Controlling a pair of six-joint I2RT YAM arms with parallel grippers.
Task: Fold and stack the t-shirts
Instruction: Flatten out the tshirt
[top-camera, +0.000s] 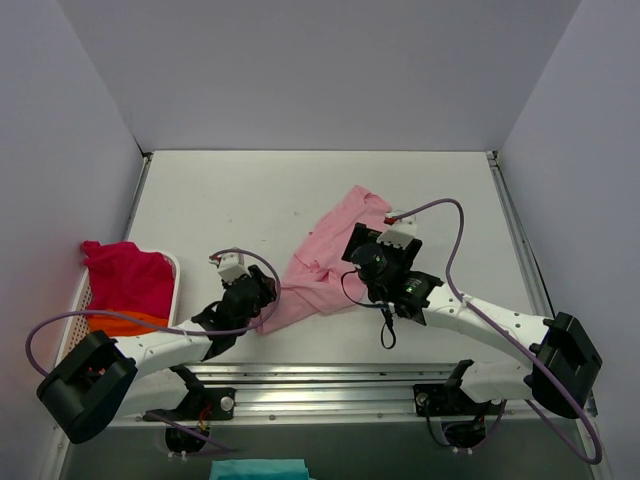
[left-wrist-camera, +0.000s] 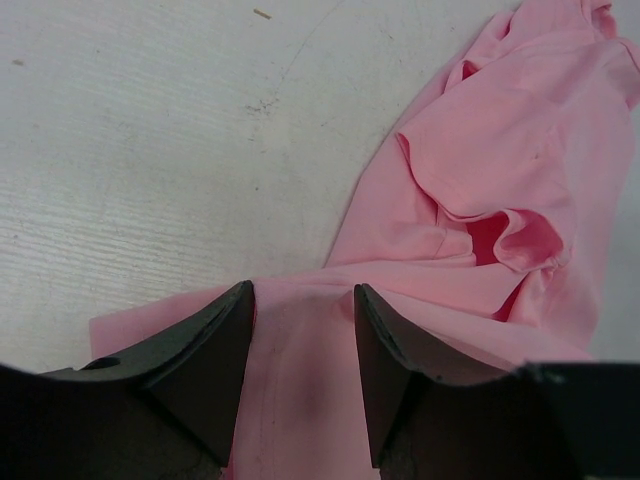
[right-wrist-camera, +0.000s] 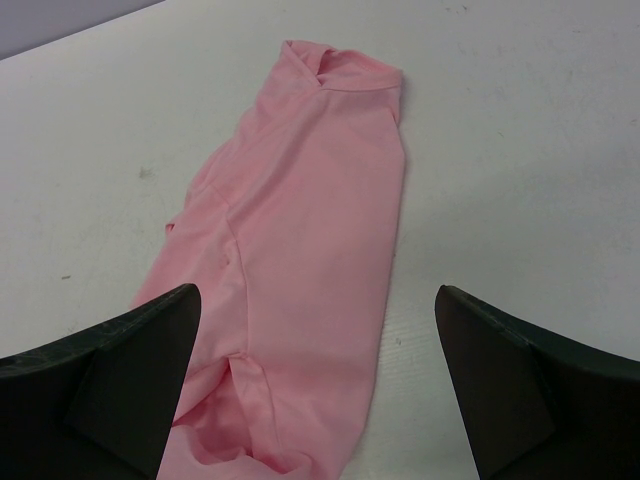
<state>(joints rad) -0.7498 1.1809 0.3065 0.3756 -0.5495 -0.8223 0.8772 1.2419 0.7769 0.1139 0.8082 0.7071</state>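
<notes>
While the light pink t-shirt (top-camera: 320, 250) (left-wrist-camera: 480, 170) (right-wrist-camera: 310, 200) lies unfolded and rumpled on the white table (top-camera: 230, 200), both arms reach in over it. It runs as a long diagonal band from far right to near left, roughly in the middle of the table, with loose folds bunched along its length.

The left gripper (top-camera: 262, 295) (left-wrist-camera: 303, 290) sits at the shirt's near-left end. In the left wrist view its jaws stand partway apart, and a flat strip of pink cloth passes through the gap between the dark fingers (left-wrist-camera: 215, 350); the cloth there looks smooth rather than pinched.

The right gripper (top-camera: 365, 255) (right-wrist-camera: 315, 290) is over the right side of the shirt, nearer its far end. Its jaws are spread wide, one finger to each side of the band of cloth in the right wrist view, and the shirt stretches away from them toward a folded-over hem or collar at the far end.

At the left edge of the table a white basket (top-camera: 178, 275) holds the magenta-red t-shirt (top-camera: 125, 275), heaped and spilling over its far rim, with the orange t-shirt (top-camera: 125, 322) showing just near of it. A teal cloth (top-camera: 245, 468) peeks in at the near edge, below the arm bases.
</notes>
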